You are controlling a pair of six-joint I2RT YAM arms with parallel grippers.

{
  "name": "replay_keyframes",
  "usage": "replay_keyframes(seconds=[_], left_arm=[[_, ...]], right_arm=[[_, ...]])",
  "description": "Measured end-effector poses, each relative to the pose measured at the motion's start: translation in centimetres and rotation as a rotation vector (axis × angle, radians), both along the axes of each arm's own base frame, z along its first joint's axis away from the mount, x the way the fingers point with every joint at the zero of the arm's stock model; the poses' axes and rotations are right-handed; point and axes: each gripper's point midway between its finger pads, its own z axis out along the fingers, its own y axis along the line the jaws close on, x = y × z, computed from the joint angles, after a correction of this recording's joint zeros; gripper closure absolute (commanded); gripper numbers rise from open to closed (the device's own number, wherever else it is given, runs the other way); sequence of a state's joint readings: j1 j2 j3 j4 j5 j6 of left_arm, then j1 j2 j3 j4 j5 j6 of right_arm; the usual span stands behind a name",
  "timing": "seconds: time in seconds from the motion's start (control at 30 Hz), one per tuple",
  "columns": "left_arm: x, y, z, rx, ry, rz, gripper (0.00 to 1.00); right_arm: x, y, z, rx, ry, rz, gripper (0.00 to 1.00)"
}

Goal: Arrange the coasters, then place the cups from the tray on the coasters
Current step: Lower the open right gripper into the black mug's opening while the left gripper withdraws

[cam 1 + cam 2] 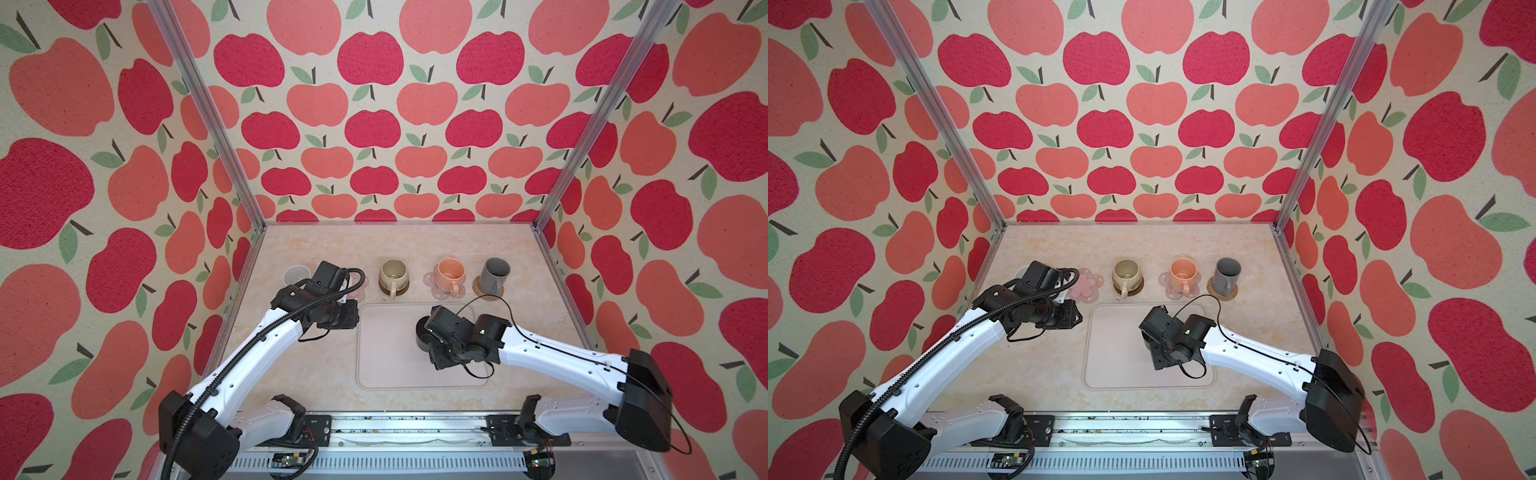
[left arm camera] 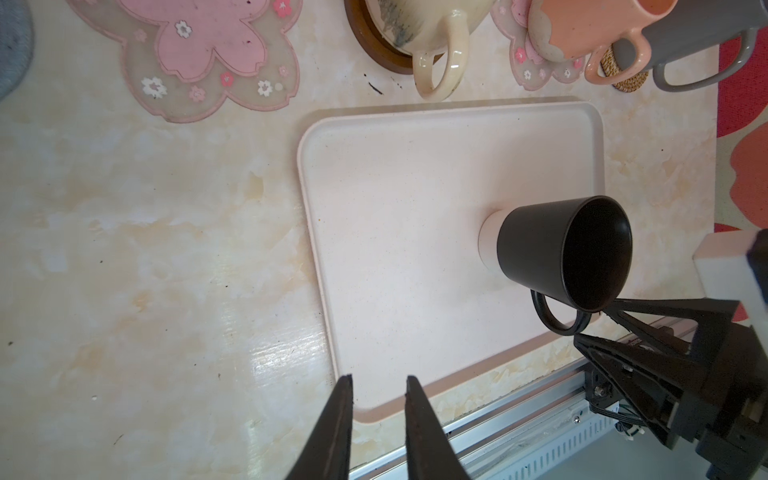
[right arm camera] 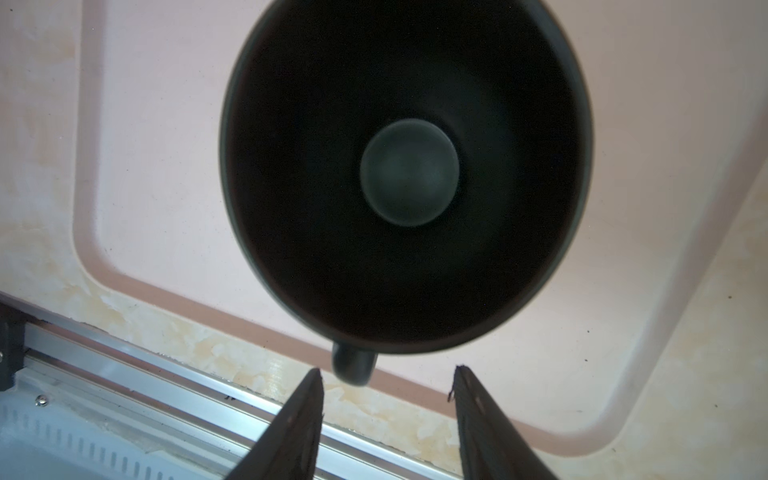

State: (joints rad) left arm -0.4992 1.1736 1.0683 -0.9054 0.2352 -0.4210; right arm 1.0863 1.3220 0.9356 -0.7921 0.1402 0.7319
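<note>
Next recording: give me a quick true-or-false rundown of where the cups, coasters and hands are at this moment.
1. The black cup stands on the tray. True.
2. The grey cup sits on a pink flower coaster. False: it sits on the woven coaster.
3. One pink flower coaster has no cup on it. True.
4. The right hand is shut on the black cup's handle. False: its fingers are apart, with the handle just ahead of them and not gripped.
5. The left hand holds a cup. False: it holds nothing, and its fingers are slightly apart.
</note>
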Motion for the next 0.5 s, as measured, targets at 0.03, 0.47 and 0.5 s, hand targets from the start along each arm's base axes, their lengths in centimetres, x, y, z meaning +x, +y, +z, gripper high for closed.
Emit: replay_keyframes(seconds=[0.03, 0.47, 0.5], left_arm=[[0.0, 0.1, -0.1, 0.001, 0.002, 0.002, 0.75], [0.0, 0.5, 0.3, -0.006, -0.01, 0.016, 0.75], [0.0, 0.5, 0.3, -0.006, -0.009, 0.015, 0.75]], right_arm=[[0.1, 0.1, -0.1, -0.003, 0.002, 0.0, 0.49], [0.7, -0.9, -0.6, -0.074, -0.028, -0.017, 0.62], [0.7, -1.0, -0.7, -0.078, -0.029, -0.018, 0.62]])
